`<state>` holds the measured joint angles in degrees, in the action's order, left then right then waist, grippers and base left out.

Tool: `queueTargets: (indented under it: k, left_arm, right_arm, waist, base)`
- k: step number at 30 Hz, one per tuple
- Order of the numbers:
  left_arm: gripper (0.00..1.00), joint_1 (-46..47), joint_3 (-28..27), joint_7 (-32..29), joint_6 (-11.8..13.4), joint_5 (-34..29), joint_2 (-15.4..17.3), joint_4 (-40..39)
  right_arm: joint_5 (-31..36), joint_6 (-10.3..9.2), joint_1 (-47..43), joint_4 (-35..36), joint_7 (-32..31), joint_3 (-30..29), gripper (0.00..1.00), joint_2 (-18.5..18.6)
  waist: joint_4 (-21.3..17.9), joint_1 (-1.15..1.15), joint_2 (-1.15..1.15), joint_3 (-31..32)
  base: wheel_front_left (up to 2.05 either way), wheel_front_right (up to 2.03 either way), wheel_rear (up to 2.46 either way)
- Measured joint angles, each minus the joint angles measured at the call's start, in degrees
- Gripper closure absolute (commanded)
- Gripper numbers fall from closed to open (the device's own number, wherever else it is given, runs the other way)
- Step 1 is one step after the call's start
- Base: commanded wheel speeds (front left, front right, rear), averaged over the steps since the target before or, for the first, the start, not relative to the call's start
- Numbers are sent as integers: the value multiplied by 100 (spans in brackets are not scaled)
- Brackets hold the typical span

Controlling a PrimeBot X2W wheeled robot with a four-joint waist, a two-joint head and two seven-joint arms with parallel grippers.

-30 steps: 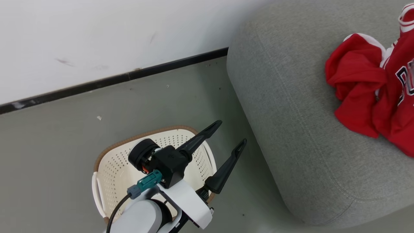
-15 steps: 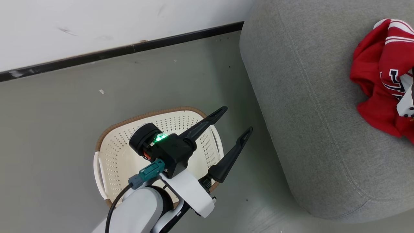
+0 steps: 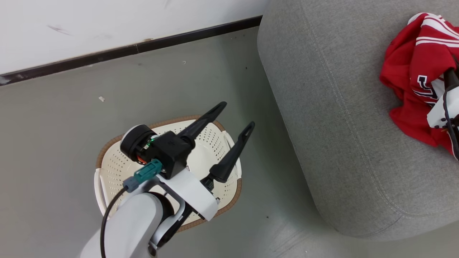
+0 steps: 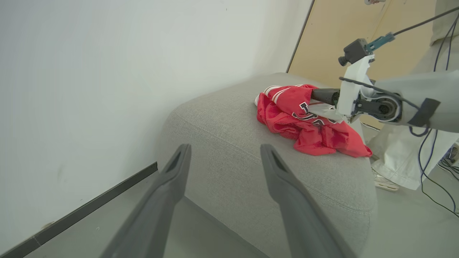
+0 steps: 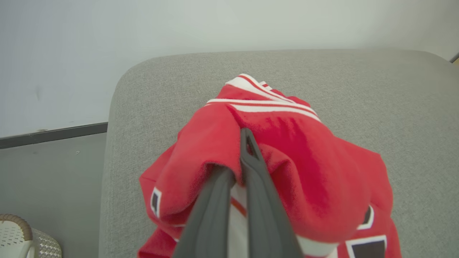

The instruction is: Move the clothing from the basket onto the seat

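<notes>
A scuffed white painted wall [image 3: 107, 25] carries a black baseboard strip [image 3: 143, 44] at its foot, meeting a smooth grey-green floor [image 3: 53, 125]. A small white scrap [image 3: 102, 99] lies near the wall. Past the wall's far corner stand a flat tan panel [image 4: 333, 36], a person's pale trouser leg [image 4: 401, 157] and dark cables [image 4: 439, 200].

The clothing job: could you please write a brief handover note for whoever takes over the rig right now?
Left gripper: jaws open, holding nothing, above the cream perforated plastic basket.
Right gripper: jaws shut on the soft red and white clothing, which lies bunched on the large grey fabric seat.
Done: clothing is on the seat.
To do: release, draw back, check the basket floor behind the left arm.
</notes>
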<state>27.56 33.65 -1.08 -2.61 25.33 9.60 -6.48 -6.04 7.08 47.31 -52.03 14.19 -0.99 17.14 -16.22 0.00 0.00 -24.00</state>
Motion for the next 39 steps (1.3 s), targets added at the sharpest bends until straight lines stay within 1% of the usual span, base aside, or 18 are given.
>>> queueTargets:
  k: [3,12,14,15,16,20,27,34,39]
  left_arm:
    - [0,-8,-96,22,45,33,24,79]
    - [0,-153,-323,231,147,43,120,300]
    - [0,-175,-360,275,162,57,123,325]
    - [0,-251,-460,379,222,93,129,377]
    - [0,-251,-460,379,222,93,129,377]
    - [0,-456,-697,568,375,149,136,489]
    - [0,-892,-1210,959,708,287,200,724]
    - [0,-1381,-1633,1288,1025,312,278,932]
    - [0,-1796,-1863,1395,1185,444,257,1042]
  right_arm:
    - [0,0,-48,148,1,9,0,7]
    - [-37,0,-493,1110,2,-113,0,121]
    - [-52,0,-550,1192,1,-148,0,121]
    - [-55,0,-688,1402,1,-187,0,103]
    - [-55,0,-688,1402,1,-187,0,103]
    - [-314,0,-960,1752,1,-348,0,-103]
    - [-457,0,-1412,2423,2,-339,0,-396]
    - [-447,0,-1864,3089,27,-141,0,-653]
    - [-327,0,-2232,3430,42,-36,0,-839]
  waist:
    - [-44,0,0,58]
    - [-182,0,0,292]
    - [-194,0,0,325]
    - [-215,0,0,398]
    - [-215,0,0,398]
    - [-234,0,0,561]
    - [-202,0,0,889]
    - [-81,0,0,1235]
    - [50,0,0,1482]
  base:
    - [0,0,0]
    - [0,0,0]
    - [0,0,0]
    - [0,0,0]
    - [0,0,0]
    - [0,0,0]
    - [0,0,0]
    - [0,0,0]
    - [0,0,0]
